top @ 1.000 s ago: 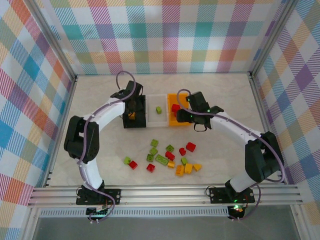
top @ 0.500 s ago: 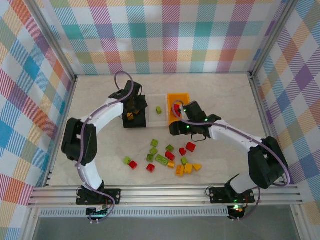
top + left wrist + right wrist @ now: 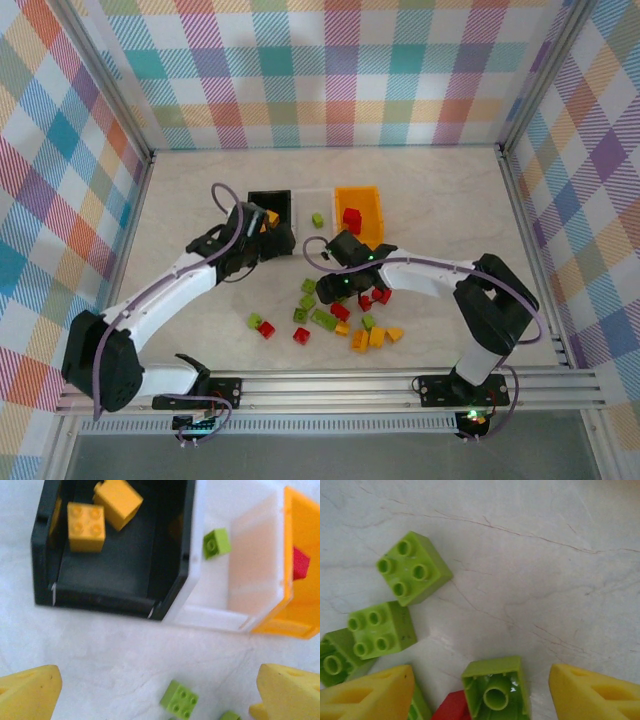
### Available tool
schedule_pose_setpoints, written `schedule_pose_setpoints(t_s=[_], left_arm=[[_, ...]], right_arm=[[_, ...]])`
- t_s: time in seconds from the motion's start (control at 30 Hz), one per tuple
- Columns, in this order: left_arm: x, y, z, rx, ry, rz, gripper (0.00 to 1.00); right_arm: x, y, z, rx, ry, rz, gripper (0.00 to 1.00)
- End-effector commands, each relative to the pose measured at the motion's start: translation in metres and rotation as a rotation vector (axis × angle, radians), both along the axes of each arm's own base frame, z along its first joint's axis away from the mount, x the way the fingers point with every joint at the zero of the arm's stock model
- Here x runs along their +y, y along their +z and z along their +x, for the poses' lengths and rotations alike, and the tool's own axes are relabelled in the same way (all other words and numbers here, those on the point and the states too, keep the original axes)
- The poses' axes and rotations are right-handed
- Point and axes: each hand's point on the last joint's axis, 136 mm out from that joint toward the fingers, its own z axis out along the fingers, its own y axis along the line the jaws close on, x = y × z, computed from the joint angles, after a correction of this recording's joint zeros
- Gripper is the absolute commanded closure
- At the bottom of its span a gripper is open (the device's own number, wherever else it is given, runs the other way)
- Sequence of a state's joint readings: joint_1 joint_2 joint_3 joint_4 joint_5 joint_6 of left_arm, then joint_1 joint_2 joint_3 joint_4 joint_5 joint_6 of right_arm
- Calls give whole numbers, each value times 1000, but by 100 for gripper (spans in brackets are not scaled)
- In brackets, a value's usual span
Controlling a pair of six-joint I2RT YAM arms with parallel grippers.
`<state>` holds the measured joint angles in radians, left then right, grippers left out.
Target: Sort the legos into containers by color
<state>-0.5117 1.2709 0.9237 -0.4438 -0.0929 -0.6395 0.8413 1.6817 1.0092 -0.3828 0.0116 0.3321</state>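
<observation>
Marbled table: open room along far and right edges, plaid walls close. Black bin, white bin, orange bin touch in row. Loose legos cluster nearer front. Left gripper jaws wide, empty, before black bin's front wall. Right gripper jaws apart astride upturned green lego.

Tabletop: pale marble-look sheet with thin dark veins, filling the middle of the overhead view.
Back wall: pastel checked cloth, upright behind the table at 12 o'clock.
Left wall: same checks, at 9 o'clock.
Right wall: same checks, at 3 o'clock.
Corner posts: silver metal bars slanting out from the far corners, at 11 and 1 o'clock.
Front rail: slotted silver bars across the near edge, at 6 o'clock.
Floor strip: plain grey, below the rail.
</observation>
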Motion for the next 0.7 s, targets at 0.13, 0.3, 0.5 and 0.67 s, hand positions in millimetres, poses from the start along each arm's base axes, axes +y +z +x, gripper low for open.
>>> schedule_pose_setpoints(t_s=[0.13, 0.3, 0.5, 0.67], left_arm=[[12, -10, -26, 29, 12, -3, 0], [17, -10, -31, 24, 18, 6, 0], [20, -13, -35, 29, 22, 11, 0], [27, -11, -44, 32, 36, 10, 0]], right_arm=[[-8, -22, 1, 10, -9, -108, 39], [-13, -29, -4, 24, -6, -132, 43], [-11, -13, 5, -40, -17, -96, 59], [-6, 31, 24, -141, -29, -17, 65]])
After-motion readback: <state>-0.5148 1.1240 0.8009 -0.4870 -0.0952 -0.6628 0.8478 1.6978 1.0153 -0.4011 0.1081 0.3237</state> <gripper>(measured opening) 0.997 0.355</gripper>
